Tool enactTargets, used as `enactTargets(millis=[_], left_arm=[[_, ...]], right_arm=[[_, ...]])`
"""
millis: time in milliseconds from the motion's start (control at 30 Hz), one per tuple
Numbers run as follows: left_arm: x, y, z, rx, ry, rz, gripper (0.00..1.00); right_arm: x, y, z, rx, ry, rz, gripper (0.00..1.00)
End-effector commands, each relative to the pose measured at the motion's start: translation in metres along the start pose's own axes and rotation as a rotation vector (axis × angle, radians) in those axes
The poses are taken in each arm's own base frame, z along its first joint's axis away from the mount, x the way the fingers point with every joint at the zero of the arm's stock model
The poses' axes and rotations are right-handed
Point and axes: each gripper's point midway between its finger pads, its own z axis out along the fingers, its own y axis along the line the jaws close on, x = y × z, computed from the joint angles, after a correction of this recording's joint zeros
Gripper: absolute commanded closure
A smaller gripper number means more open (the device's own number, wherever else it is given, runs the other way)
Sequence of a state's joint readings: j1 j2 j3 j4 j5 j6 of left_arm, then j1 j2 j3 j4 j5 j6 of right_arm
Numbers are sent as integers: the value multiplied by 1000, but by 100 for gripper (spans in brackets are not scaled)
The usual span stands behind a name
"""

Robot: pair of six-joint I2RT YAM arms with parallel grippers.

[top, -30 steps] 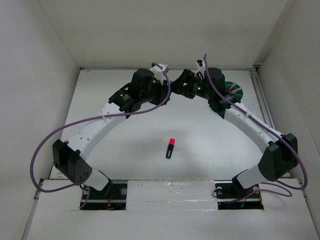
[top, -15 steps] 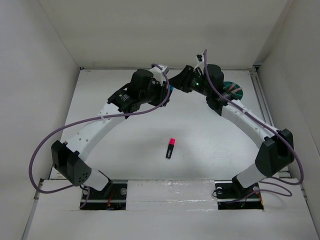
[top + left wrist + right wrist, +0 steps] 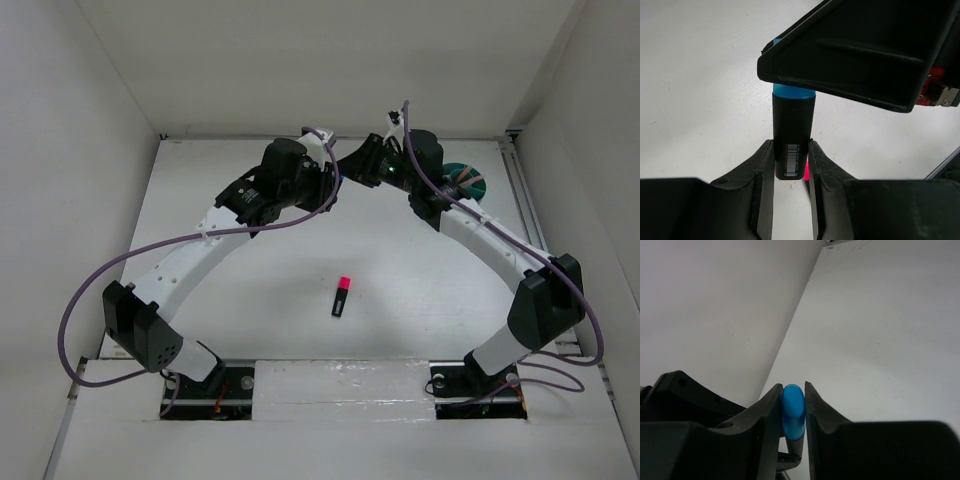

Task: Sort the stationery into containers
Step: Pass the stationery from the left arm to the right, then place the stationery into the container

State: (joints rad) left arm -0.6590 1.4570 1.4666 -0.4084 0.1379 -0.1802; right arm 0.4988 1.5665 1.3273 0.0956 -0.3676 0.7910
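highlighter (image 3: pixel 793 117) between both end effectors (image 3: pixel 790 150) (image 3: pixel 792 392)

I see a highlighter (image 3: pixel 791 140) with a smooth, satin black plastic barrel and a glossy blue cap (image 3: pixel 792 412), matt black plastic gripper fingers (image 3: pixel 760 187), and a matt white table (image 3: pixel 400 260)

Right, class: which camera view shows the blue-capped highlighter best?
The left wrist view. There the blue-capped highlighter shows its black barrel, barcode and cap, held by the left gripper. The right wrist view shows only its cap end, pinched by the right gripper. In the top external view both grippers almost hide it.
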Motion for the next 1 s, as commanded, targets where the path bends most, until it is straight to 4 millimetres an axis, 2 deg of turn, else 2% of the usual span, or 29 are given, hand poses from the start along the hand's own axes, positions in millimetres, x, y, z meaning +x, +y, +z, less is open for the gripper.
enactTargets(millis=[0,33,67,167,267,300,367,400,433,467,500,600,633,700,733,767,800,867,967], left_arm=[[-32,-7,-13,13,-96,20,100],[-32,-7,-13,13,-96,30,100],[-32,-7,-13,13,-96,30,100],[-29,-6,-9,11,-87,29,100],[-35,-3,-10,-9,-95,28,100],[-35,-3,-10,-10,-95,28,91],[-33,1,-10,-34,-90,26,60],[-34,3,-10,-45,-93,26,2],[-39,3,-15,-50,-116,18,0],[-35,6,-13,-63,-108,16,0],[-35,6,-13,-63,-108,16,0],[-20,16,-2,-110,-48,3,0],[-14,17,-3,-116,-27,-7,0],[-9,24,1,-152,-17,-18,0],[-8,24,-1,-151,-19,-28,0],[-9,27,-2,-170,-25,-28,0],[-5,32,0,-194,-18,-40,0],[0,35,-1,-208,-3,-40,0],[5,38,0,-229,25,-39,0]], right_arm=[[-19,32,-6,-89,-61,-43,74],[-19,32,-6,-89,-61,-43,80],[-19,32,-6,-89,-61,-43,82],[-22,29,-7,-83,-67,-43,100],[-28,29,-10,-83,-80,-45,100],[-28,29,-11,-83,-80,-45,100],[-36,22,-13,-68,-97,-53,100],[-44,13,-15,-51,-115,-66,100],[-52,11,-20,-46,-133,-82,100],[-58,6,-22,-33,-146,-81,100],[-71,-7,-28,-11,-169,-89,100],[-94,-25,-44,33,-224,-119,100],[-108,-44,-53,83,-252,-118,100],[-123,-57,-72,155,-294,-153,100],[-135,-71,-85,211,-325,-164,100],[-147,-72,-99,252,-359,-191,100],[-144,-90,-109,339,-344,-214,100],[-166,-115,-142,522,-430,-237,100],[-180,-145,-193,750,-507,-273,100]])
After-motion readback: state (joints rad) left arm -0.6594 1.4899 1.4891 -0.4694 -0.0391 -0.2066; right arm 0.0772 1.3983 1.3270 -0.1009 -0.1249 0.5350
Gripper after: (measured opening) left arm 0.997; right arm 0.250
